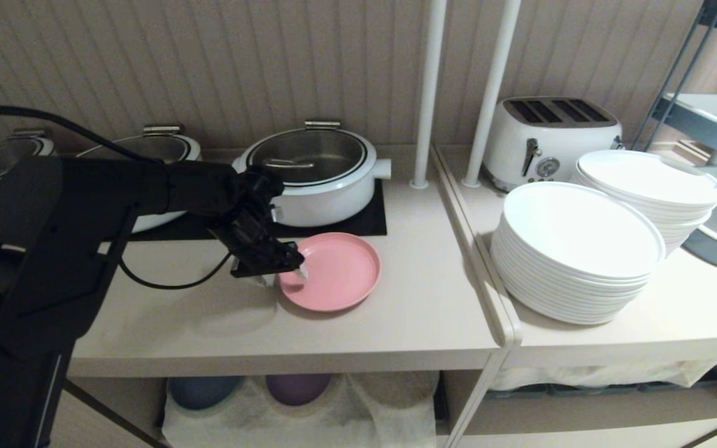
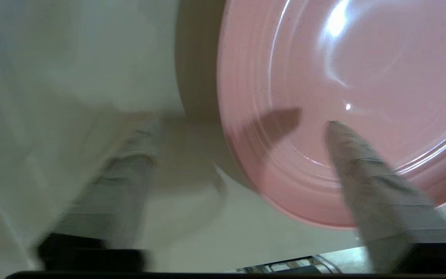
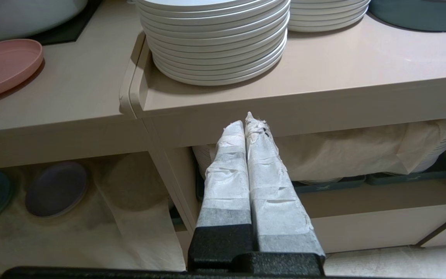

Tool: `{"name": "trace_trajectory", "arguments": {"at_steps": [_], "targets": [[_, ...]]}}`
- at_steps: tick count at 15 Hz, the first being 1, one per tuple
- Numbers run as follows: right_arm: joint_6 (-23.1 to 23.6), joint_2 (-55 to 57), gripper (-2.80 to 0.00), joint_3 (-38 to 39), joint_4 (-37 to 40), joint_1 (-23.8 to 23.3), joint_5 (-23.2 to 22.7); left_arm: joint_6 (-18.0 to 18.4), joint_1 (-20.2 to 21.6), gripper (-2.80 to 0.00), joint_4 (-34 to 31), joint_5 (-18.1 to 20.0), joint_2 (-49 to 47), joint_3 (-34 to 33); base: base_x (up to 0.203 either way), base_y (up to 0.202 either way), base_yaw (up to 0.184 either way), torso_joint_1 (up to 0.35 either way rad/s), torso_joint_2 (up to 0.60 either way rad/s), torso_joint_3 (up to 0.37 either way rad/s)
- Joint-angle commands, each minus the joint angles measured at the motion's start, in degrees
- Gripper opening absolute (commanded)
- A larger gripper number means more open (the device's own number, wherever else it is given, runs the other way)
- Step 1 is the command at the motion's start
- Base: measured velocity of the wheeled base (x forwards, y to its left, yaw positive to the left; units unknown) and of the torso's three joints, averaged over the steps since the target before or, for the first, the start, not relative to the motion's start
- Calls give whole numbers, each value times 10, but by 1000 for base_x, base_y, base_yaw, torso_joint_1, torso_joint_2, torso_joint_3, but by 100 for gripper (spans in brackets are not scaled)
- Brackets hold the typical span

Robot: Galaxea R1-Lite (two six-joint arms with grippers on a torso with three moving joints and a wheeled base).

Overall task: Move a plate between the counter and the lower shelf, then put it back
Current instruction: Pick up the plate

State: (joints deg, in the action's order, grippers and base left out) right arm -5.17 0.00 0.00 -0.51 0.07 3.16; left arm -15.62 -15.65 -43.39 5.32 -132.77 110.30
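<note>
The pink plate [image 1: 332,271] sits flat on the tabletop [image 1: 396,311], just in front of the black hob panel [image 1: 371,221] and the white pot [image 1: 315,171]. Whether its trip to the lower shelf [image 1: 309,404] is behind it or ahead cannot be told from here; down in that cubby only a blue plate [image 1: 200,390] and a purple plate [image 1: 296,387] lie on the white cloth [image 1: 389,410], and no pink one.

The left claw [image 1: 284,274] is at the plate's near-left rim, the arm reaching in level from the left and the wrist tipped down. In the left wrist view one taped finger [image 2: 362,166] lies over the inside of the plate, the other finger [image 2: 122,182] outside the rim over bare tabletop. The jaws straddle the rim with a gap on both sides, parted and not pinching. Judging by that, this is either the start of a pickup or the moment after a set-down.

The right claw [image 3: 248,128] hangs parked low in front of the shelving, its fingers pressed together and empty.
</note>
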Motion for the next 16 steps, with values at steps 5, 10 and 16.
{"name": "trace_trajectory", "arguments": {"at_steps": [5,10,16], "targets": [[0,0,-280,0,0,0,0,-6,0,-280,-3,-15,-4,3,0,0,0,0,0,0],[0,0,-280,0,0,0,0,-6,-1,-280,-5,-16,-2,26,0,0,0,0,0,0],[0,0,-280,0,0,0,0,-21,-1,-280,-8,-15,15,26,0,0,0,0,0,0]]}}
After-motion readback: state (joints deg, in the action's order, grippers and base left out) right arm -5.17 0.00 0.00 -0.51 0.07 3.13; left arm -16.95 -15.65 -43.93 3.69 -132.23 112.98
